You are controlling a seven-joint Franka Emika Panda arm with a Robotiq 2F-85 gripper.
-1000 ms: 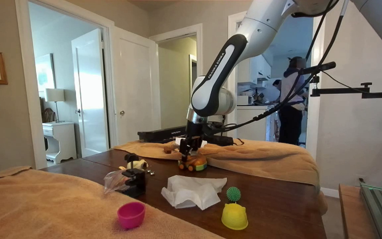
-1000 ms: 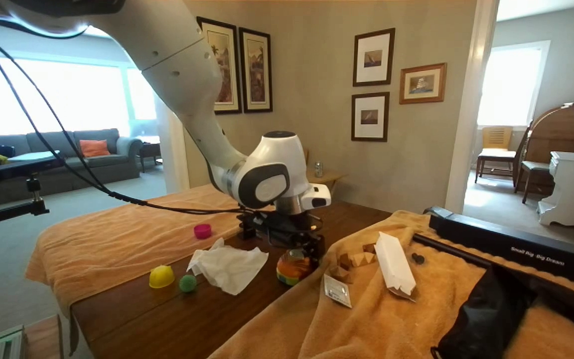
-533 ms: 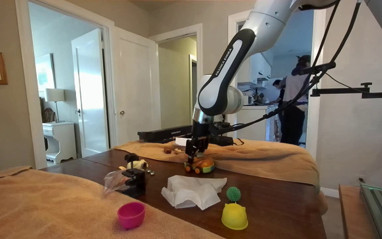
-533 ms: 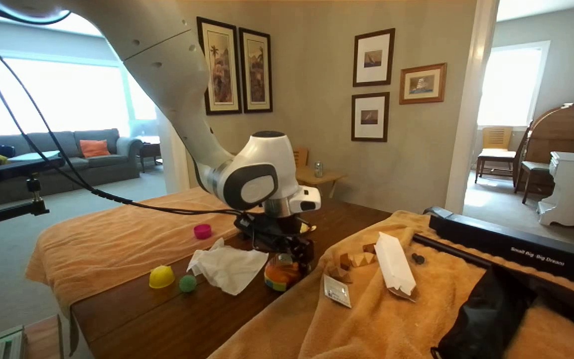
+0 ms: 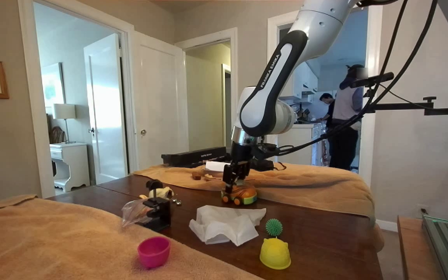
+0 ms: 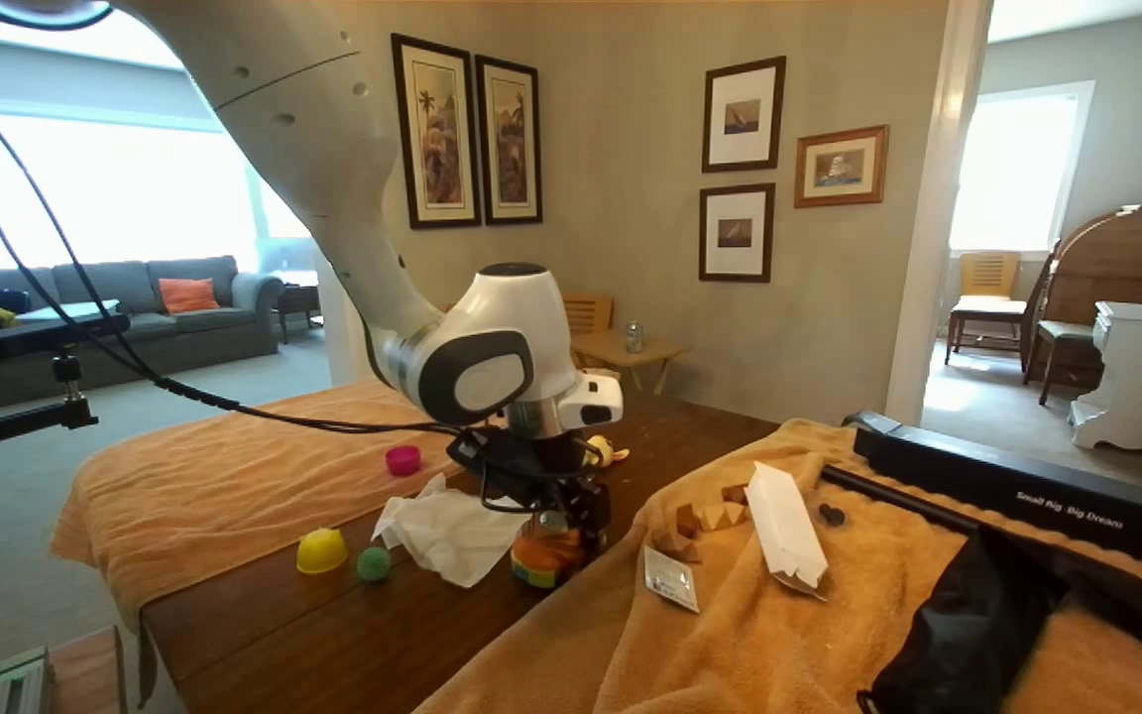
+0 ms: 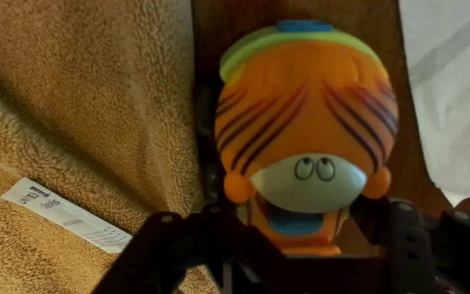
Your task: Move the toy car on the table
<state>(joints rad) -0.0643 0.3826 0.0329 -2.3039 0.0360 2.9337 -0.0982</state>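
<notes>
Seems to pinch the toy car [image 7: 306, 122] by one end in the fingers [image 7: 406, 237], on the table [image 5: 317, 229] between towel [image 7: 96, 102] and white sheet [image 7: 455, 102], so could lose an off-centre hold or, swinging, snag either.

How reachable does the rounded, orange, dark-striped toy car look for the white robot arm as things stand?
Likely yes: the black gripper straddles the toy car at its face end, with the fuzzy tan towel and white sheet off to the sides, leaving the way free. Whether it grips, I can't tell.
</notes>
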